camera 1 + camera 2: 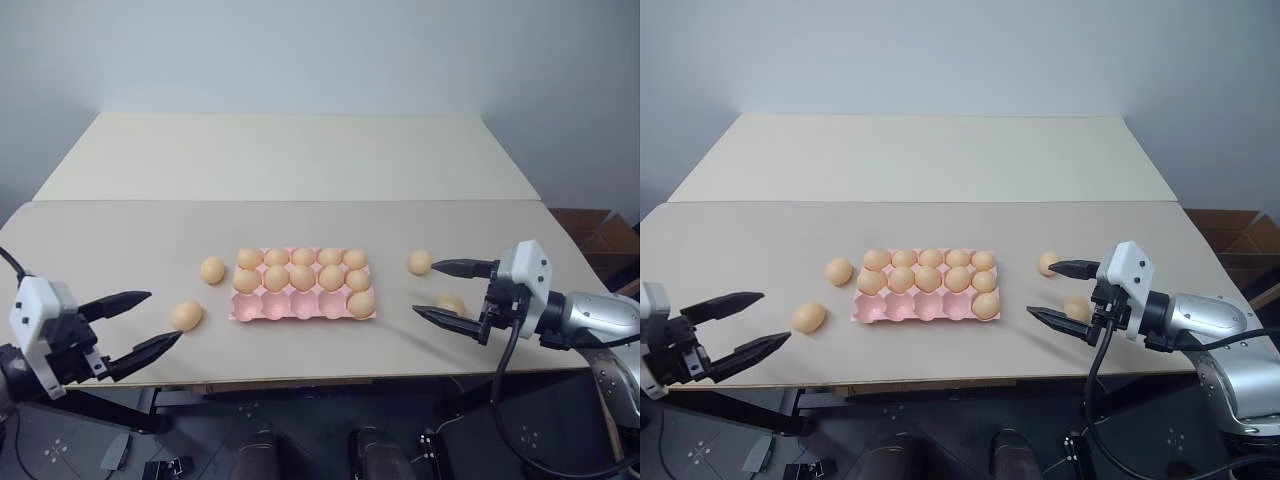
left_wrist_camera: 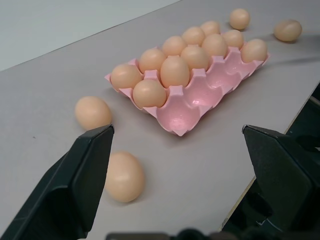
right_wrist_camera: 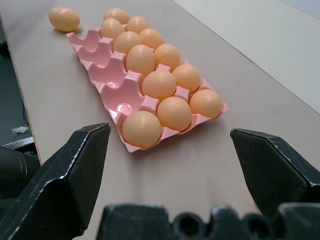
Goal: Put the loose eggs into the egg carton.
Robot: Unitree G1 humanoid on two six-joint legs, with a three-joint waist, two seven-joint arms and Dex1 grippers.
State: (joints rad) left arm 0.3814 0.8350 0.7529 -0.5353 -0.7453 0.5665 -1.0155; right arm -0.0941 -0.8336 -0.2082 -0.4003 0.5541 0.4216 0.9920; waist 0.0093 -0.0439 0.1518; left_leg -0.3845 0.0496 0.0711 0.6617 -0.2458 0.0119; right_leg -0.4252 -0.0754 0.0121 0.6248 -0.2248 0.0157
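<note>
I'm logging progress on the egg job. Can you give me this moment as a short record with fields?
carton: pink egg carton, mid-table
filled cups: 11, back two rows full, plus the right-hand front cup
empty cups: 4, front row
loose eggs left of carton: two
loose eggs right of carton: two
left gripper: open, empty
right gripper: open, empty
</note>
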